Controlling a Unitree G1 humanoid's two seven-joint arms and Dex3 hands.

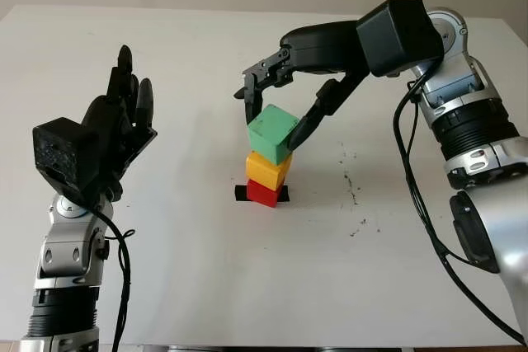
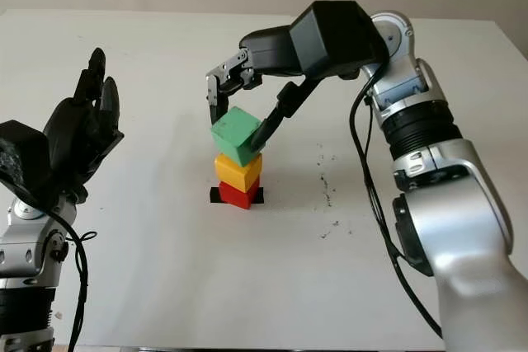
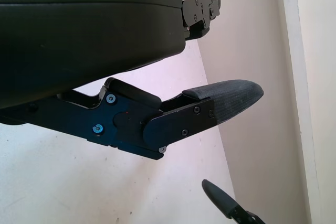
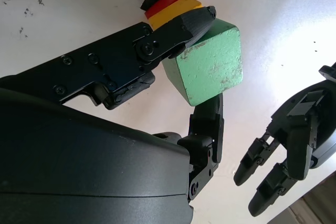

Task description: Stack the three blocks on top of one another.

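The left hand (image 1: 115, 125) was raised above the near left part of the white table (image 1: 181, 269), open and holding nothing, well apart from the blocks. Farther in, near the table's middle, the right hand (image 1: 276, 100) reached in from the right with its black fingers (image 4: 178, 32) clamped on the green wooden cube (image 1: 273, 133): one finger pressed the cube's right face and the others came down at its far left edge. The green cube sat tilted between those fingers, its lower side touching the yellow wooden block (image 1: 268, 171) just below them. Under the yellow block, the red wooden block (image 1: 264, 194) stood on a strip of black tape (image 1: 242, 194) stuck to the table. Small dark specks (image 1: 353, 191) dotted the table to the right of the fingers.
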